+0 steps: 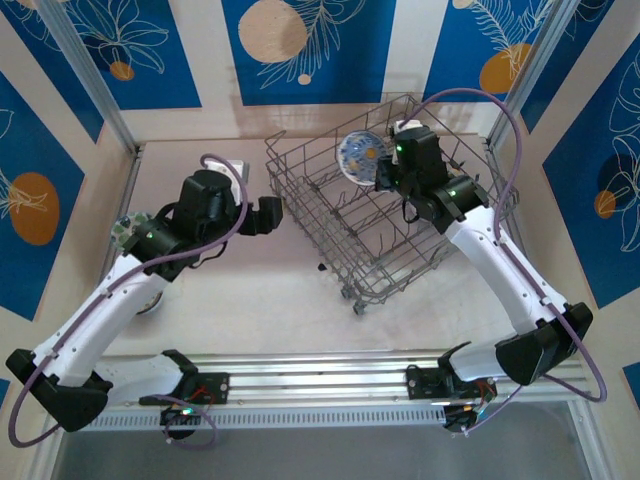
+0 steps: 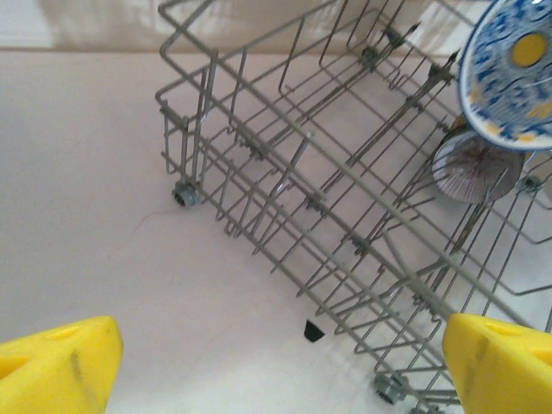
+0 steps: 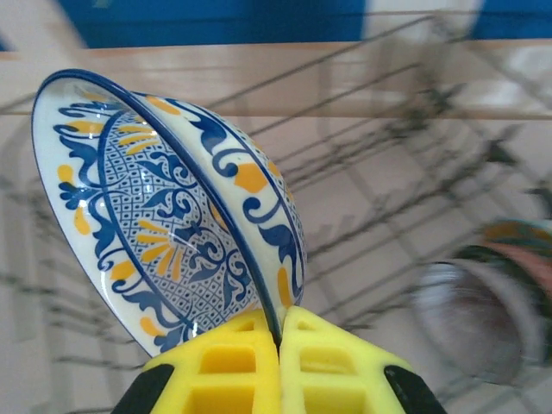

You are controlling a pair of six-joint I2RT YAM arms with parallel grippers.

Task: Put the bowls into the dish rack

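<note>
The grey wire dish rack point(image 1: 400, 235) stands right of the table's middle. My right gripper point(image 1: 383, 172) hangs over its far end, shut on the rim of a blue, orange and white bowl point(image 1: 360, 153) held on edge above the tines. In the right wrist view the yellow fingers point(image 3: 345, 362) pinch that bowl's point(image 3: 164, 216) rim. A pinkish-grey bowl point(image 2: 474, 168) rests inside the rack point(image 2: 285, 129), below the held bowl point(image 2: 509, 69). My left gripper point(image 1: 270, 215) is open and holds nothing, just left of the rack, its fingertips point(image 2: 60, 366) wide apart over bare table.
A small black piece point(image 2: 311, 330) lies on the table by the rack's near side. A round object point(image 1: 150, 303) sits partly hidden under my left arm at the table's left edge. Walls close in the table at the back and sides.
</note>
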